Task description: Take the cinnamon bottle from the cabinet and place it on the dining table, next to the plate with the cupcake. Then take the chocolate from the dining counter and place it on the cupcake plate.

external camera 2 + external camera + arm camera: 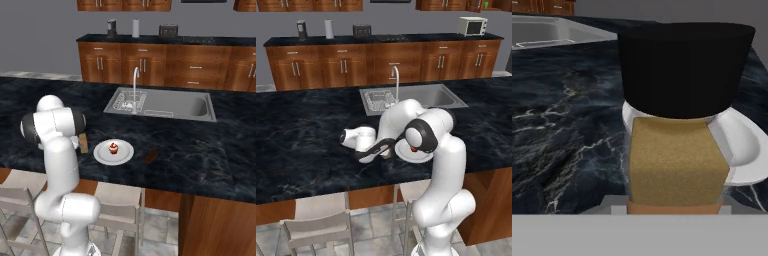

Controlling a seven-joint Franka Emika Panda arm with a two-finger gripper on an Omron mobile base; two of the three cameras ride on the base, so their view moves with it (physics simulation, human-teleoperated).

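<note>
One cinnamon bottle (677,150) stands close before the gripper (387,149), grip state unclear.

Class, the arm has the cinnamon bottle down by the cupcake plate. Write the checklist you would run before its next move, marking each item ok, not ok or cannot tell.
1. Cinnamon bottle beside plate: ok.
2. Bottle upright: ok.
3. Bottle base resting on the counter: cannot tell.
4. Gripper's hold on bottle: cannot tell.
5. Cupcake upright on plate: ok.
6. Chocolate lying on counter, clear of plate: ok.
</note>
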